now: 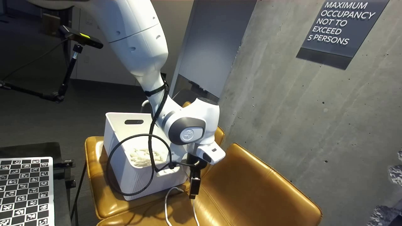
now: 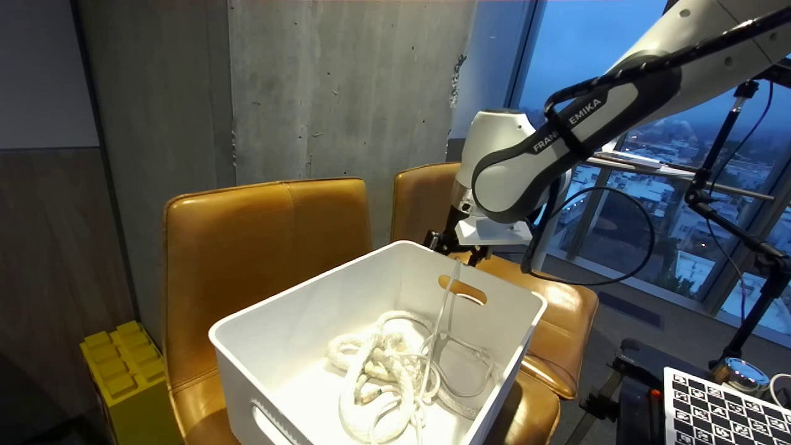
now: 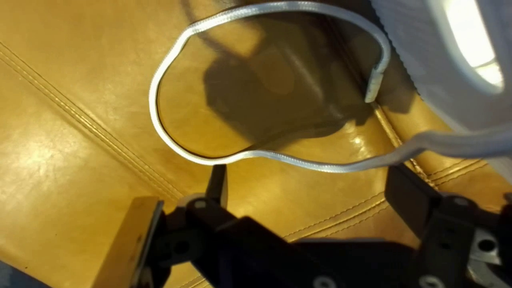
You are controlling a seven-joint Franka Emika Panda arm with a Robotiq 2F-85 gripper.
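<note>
Black two-finger gripper [image 3: 307,168] is spread wide, nothing pinched. White braided rope [image 3: 328,167] is on/above the tan leather chair seat [image 3: 72,168], looped across the upper middle of the wrist frame. It crosses right at the fingertip line; can't confirm contact.

Step, my read: lining up on the rope, no grip yet. Next move: closing as posed would run along the rope, not across it. Probably wants about a quarter turn of the wrist, or a shift to the left arc of the loop, which runs up-down in frame; then go lower and close.

Orientation: it's bent, so no single long axis. The stretch at the gap runs roughly left-right, parallel to jaw travel. From there it curls up the left, arcs over the top, drops at upper right. Capped free end [image 3: 374,86] points down and slightly left, near vertical in frame. The opposite run exits at the right edge, blurred and fatter, so likely rising by the white rectangular plastic bin [image 2: 309,327].

In an exterior view, a tangled pile of white rope [image 2: 380,361] lies inside that bin, lower middle; one strand climbs toward the rim. Likely the same line, can't trace it.
</note>
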